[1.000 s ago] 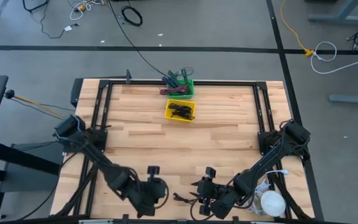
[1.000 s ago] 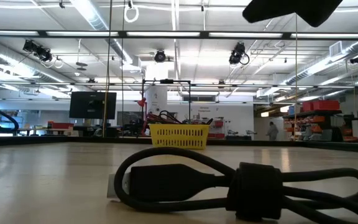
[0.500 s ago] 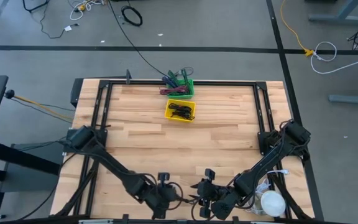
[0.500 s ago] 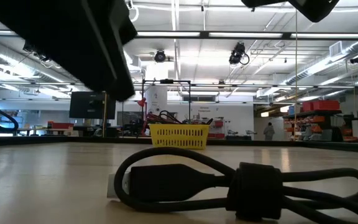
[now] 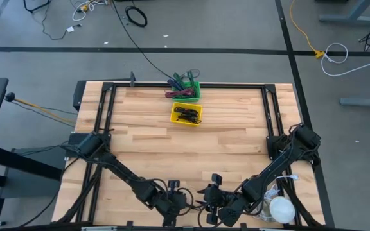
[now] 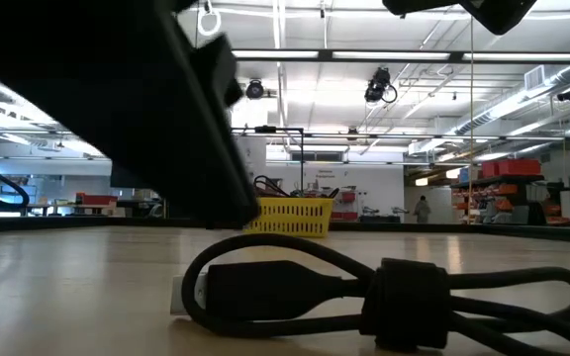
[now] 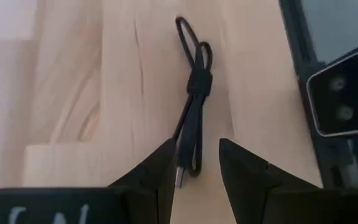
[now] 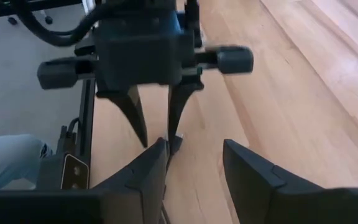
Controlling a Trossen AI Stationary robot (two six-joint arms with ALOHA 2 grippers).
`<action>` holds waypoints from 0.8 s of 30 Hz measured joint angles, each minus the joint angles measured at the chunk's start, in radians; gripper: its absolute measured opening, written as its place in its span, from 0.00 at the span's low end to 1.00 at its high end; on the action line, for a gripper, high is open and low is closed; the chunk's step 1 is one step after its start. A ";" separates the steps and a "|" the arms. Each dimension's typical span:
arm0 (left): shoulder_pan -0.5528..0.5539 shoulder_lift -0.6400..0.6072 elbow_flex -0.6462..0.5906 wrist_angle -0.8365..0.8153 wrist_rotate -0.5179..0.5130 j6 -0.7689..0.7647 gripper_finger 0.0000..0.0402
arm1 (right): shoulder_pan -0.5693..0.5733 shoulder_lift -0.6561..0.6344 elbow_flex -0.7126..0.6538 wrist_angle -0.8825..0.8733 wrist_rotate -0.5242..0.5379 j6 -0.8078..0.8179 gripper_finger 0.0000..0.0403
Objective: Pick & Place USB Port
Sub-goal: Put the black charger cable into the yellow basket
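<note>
Wood made up the big table (image 5: 236, 138), and a black frame (image 5: 108, 96) ran around its edge. The left arm (image 5: 117, 170) reached across the near part of the table, and in the low view it was only a huge dark shape (image 6: 97, 99) that hid much of the room behind. The right arm (image 5: 275, 163) bent down on the other side, and something white and round (image 5: 280, 208) sat by its base, too hard to make out. A yellow basket (image 5: 187, 114) stood far off near the back edge, with a green basket (image 5: 190, 90) just behind it; dark things lay in the yellow one, but they were too small to tell. The left gripper (image 7: 196, 163) was low over the near edge of the table with its two fingers (image 7: 157, 171) spread apart and nothing held between them. The right gripper (image 8: 194, 162) was close by, facing the left one, with its fingers also spread and empty. The black USB cable (image 7: 193, 93) lay flat on the wood, folded into loops and tied in the middle. Its plug end (image 7: 180, 175) sat right in the gap between the left gripper's fingers, and the loops stretched away in front of them. From above, the cable (image 5: 191, 204) was tiny and partly hidden between the two grippers. In the low view the cable (image 6: 364, 292) filled the front, and its far end was cut off at the picture's edge.
</note>
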 joint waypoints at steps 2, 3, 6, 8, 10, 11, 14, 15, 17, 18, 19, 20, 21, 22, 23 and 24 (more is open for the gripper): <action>0.005 0.013 -0.001 -0.006 0.019 -0.003 0.31 | 0.000 0.000 0.000 0.000 -0.001 0.000 0.40; 0.008 0.021 -0.001 0.003 0.027 -0.004 0.31 | 0.000 0.000 0.000 0.000 -0.001 0.000 0.40; 0.015 0.038 -0.001 0.018 0.030 -0.005 0.31 | 0.000 0.000 0.000 -0.003 -0.001 0.000 0.40; 0.022 0.047 0.000 0.025 0.041 -0.008 0.31 | 0.000 0.000 0.000 -0.003 -0.002 0.000 0.40; 0.032 0.046 0.000 0.022 0.079 -0.025 0.27 | 0.000 0.000 0.000 -0.007 -0.003 0.002 0.40; 0.037 0.046 0.000 0.023 0.092 -0.030 0.23 | 0.000 0.000 0.000 -0.008 -0.006 0.006 0.40; 0.040 0.040 -0.001 0.016 0.088 -0.005 0.07 | 0.000 0.000 0.000 -0.010 -0.045 0.008 0.40; 0.042 0.037 -0.001 0.015 0.079 0.002 0.05 | 0.000 0.000 0.000 -0.010 -0.056 0.008 0.40; 0.045 0.029 -0.001 0.002 0.061 0.006 0.05 | 0.000 0.000 0.000 -0.009 -0.079 0.008 0.40; 0.048 0.026 -0.002 -0.001 0.053 0.006 0.05 | 0.000 0.000 0.000 -0.008 -0.090 0.009 0.40; 0.053 0.024 -0.002 0.006 0.050 0.009 0.05 | 0.000 0.000 0.000 -0.004 -0.101 0.009 0.40; 0.059 0.019 -0.002 0.003 0.048 0.023 0.05 | 0.000 0.000 0.000 0.000 -0.110 0.009 0.40; 0.064 0.014 -0.002 -0.002 0.045 0.031 0.05 | 0.000 0.002 0.000 0.004 -0.116 0.008 0.40; 0.068 0.008 -0.002 -0.001 0.044 0.043 0.05 | 0.000 0.008 0.000 0.017 -0.117 0.008 0.40; 0.074 0.002 -0.002 0.000 0.038 0.056 0.05 | 0.000 0.016 0.000 0.029 -0.122 0.004 0.40; 0.081 -0.004 -0.002 0.002 0.035 0.069 0.05 | 0.000 0.028 0.000 0.038 -0.124 -0.007 0.40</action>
